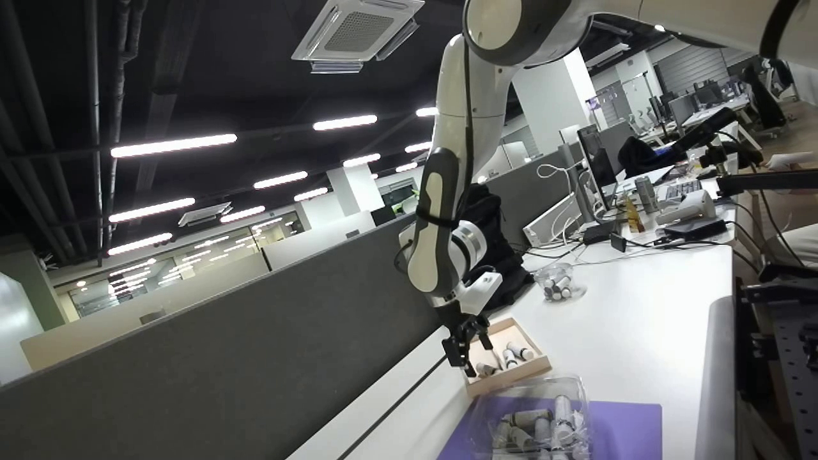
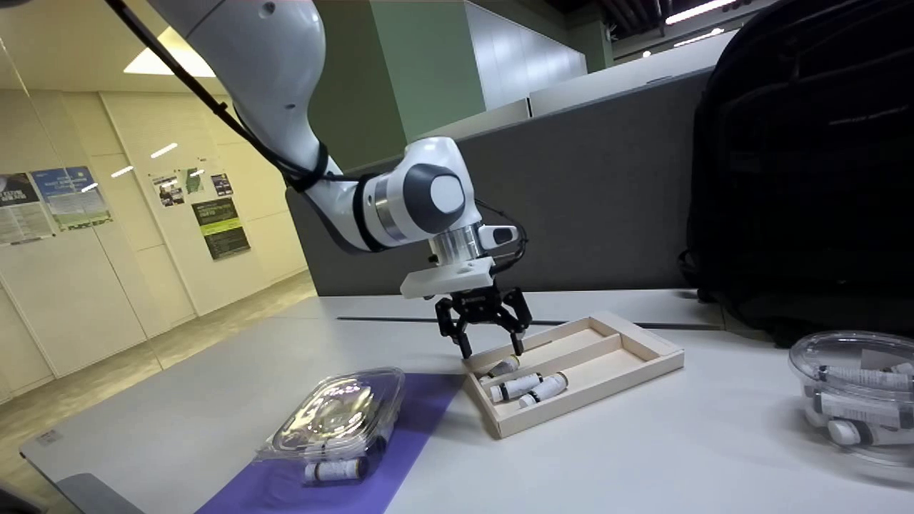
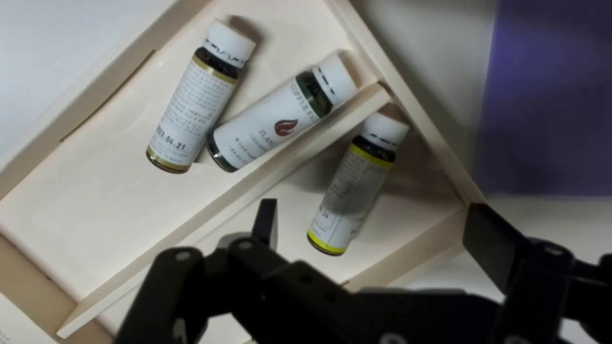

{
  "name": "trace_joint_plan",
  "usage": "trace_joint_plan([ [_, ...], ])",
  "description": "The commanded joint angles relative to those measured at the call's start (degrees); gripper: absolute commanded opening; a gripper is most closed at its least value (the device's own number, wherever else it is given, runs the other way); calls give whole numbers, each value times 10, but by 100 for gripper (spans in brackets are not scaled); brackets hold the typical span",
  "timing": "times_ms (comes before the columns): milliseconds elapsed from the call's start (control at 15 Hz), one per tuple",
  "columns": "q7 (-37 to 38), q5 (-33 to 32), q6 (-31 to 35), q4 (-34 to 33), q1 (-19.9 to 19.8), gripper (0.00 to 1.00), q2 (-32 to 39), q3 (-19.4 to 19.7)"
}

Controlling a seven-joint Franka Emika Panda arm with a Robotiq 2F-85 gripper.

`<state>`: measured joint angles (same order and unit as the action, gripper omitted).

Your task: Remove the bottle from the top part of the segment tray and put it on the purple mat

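The tan segment tray [image 1: 511,375] [image 2: 593,389] lies on the white table, split by a lengthwise divider [image 3: 229,203]. A bottle [image 2: 504,367] with a white cap and yellow label bands lies alone in one compartment; it also shows in the wrist view [image 3: 351,191]. Two more bottles [image 3: 193,105] [image 3: 282,117] lie in the other compartment. The purple mat [image 1: 629,428] [image 2: 421,421] [image 3: 550,100] lies beside the tray. My gripper [image 1: 479,358] [image 2: 491,350] [image 3: 372,215] is open and empty above the yellow-banded bottle's end of the tray, its fingers apart and not touching it.
A clear plastic box [image 1: 533,393] [image 2: 335,414] with several bottles stands on the mat. A round clear tub [image 1: 555,281] [image 2: 853,385] with more bottles stands beyond the tray's opposite end. A black backpack [image 2: 807,178] and a grey partition [image 2: 585,193] stand along the table's back.
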<state>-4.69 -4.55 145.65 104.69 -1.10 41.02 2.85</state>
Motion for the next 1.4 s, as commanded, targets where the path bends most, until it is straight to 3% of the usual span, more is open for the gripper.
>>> trace_joint_plan([
  [0,-10,0,4,-7,-13,100,10,-5],
  [1267,-49,-2,3,-62,-21,100,57,-19],
  [1333,-53,-3,5,-64,-21,76,59,-20],
])
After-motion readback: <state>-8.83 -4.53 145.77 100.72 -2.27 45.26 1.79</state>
